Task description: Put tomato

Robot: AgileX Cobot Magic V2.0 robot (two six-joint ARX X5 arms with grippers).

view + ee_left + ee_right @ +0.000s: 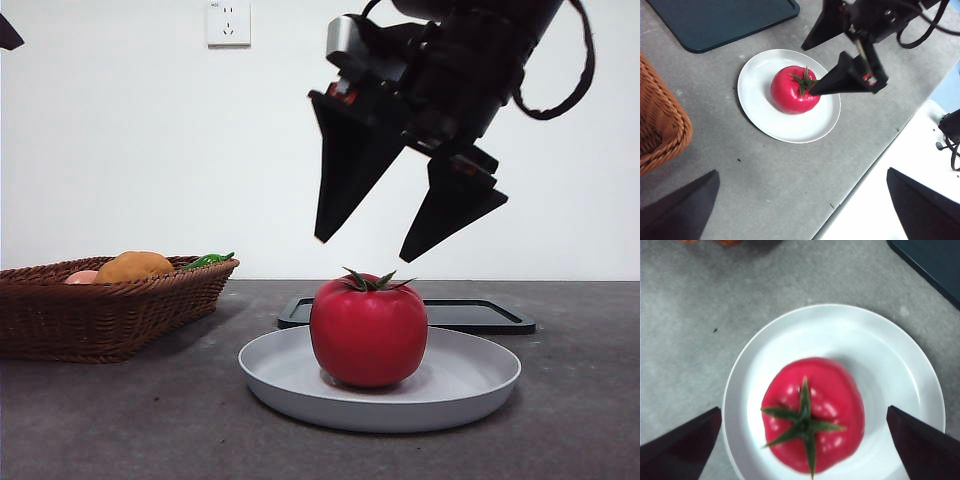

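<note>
Red and glossy, the tomato (368, 331) sits stem-up on the white plate (470, 385), directly below the right pincer (366, 250), which hangs above it with a clear gap, touching nothing. That pincer's two black jaws are spread wide, wider than the tomato itself, and hold nothing; in its own wrist view the tomato (813, 415) lies between the jaw tips, the plate rim (840, 312) ringing it. The left pincer (800, 200) is off to the side over the grey worktop (765, 170), well apart from the plate (765, 115) and tomato (792, 90), its jaws also wide and empty. Beyond the plate from the right pincer lies a dark flat tray (480, 312). Further off to one side stands a wicker basket (100, 315) holding an orange-brown fruit (133, 266).
</note>
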